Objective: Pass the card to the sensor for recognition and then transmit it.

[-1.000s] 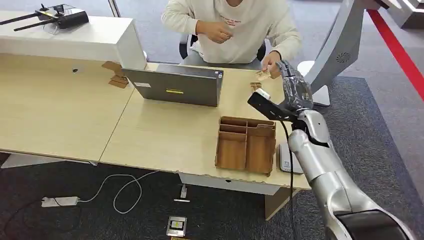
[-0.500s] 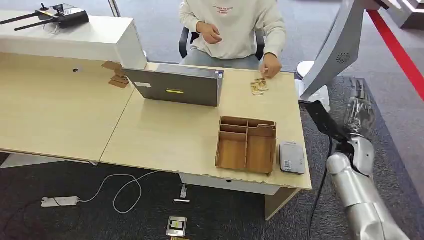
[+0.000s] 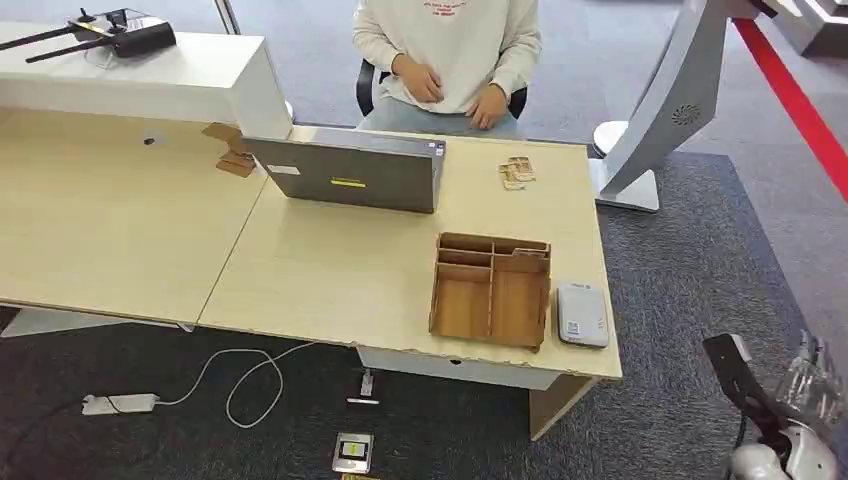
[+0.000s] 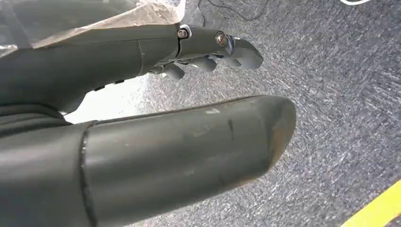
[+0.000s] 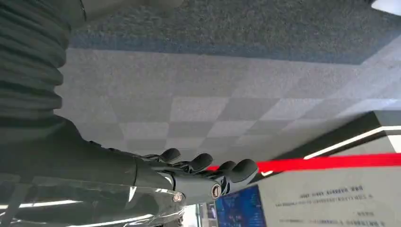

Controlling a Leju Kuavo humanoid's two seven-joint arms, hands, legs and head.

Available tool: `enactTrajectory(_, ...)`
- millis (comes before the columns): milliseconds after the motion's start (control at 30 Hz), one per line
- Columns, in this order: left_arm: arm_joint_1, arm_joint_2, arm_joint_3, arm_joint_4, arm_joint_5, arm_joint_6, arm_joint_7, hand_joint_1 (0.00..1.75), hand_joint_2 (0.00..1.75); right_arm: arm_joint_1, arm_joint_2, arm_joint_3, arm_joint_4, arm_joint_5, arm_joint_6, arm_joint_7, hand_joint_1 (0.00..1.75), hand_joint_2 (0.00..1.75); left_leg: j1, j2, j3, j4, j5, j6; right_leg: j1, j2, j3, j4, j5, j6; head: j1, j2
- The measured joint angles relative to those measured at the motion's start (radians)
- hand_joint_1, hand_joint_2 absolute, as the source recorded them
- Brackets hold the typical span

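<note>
The right hand hung low off the table's near right corner, over the carpet, fingers stretched out and holding nothing. The left hand hung over the grey carpet too, fingers loosely apart and empty. A small stack of cards lay at the far right of the table, near the seated person. The white sensor sat just right of the wooden organiser.

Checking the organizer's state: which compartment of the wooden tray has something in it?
None visibly: the wooden tray shows bare wood in every compartment; the cards lie on the desk beyond it.
</note>
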State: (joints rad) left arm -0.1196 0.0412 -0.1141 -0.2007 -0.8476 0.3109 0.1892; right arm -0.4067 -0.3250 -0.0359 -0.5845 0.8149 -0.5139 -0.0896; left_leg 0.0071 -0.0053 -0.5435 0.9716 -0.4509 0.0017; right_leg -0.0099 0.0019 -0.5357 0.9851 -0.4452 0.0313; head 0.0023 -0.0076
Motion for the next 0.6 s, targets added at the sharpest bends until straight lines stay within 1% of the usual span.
enactTrajectory(133, -0.004, -0.005, 0.000, 0.000, -0.004, 0.001, -0.005, 0.00, 0.00, -0.007, 0.032, -0.007, 0.019, -0.001, 0.029, -0.002, 0.00, 1.75, 0.000, 0.000, 0.000, 0.000, 0.001, 0.000, 0.000, 0.000, 0.001, 0.000, 0.000, 0.000, 0.000, 0.000)
enactTrajectory(333, -0.005, -0.008, 0.000, 0.000, -0.021, 0.001, -0.021, 0.00, 0.00, -0.030, 0.066, -0.007, 0.022, -0.040, 0.062, -0.002, 0.00, 1.75, 0.000, 0.000, 0.000, 0.000, 0.001, 0.000, 0.000, 0.000, 0.001, 0.000, 0.000, 0.000, 0.000, 0.000)
enactTrajectory(433, -0.005, -0.008, 0.000, 0.000, -0.027, 0.002, -0.023, 0.00, 0.00, -0.032, 0.081, -0.006, 0.004, -0.083, 0.092, 0.005, 0.00, 1.75, 0.000, 0.000, 0.000, 0.000, 0.001, 0.000, 0.000, 0.000, 0.001, 0.000, 0.000, 0.000, 0.000, 0.000)
enactTrajectory(600, -0.005, -0.008, 0.000, 0.000, -0.033, 0.002, -0.026, 0.00, 0.00, -0.037, 0.102, -0.006, -0.027, -0.119, 0.108, 0.016, 0.00, 1.75, 0.000, 0.000, 0.000, 0.000, 0.001, 0.000, 0.000, 0.000, 0.001, 0.000, 0.000, 0.000, 0.000, 0.000)
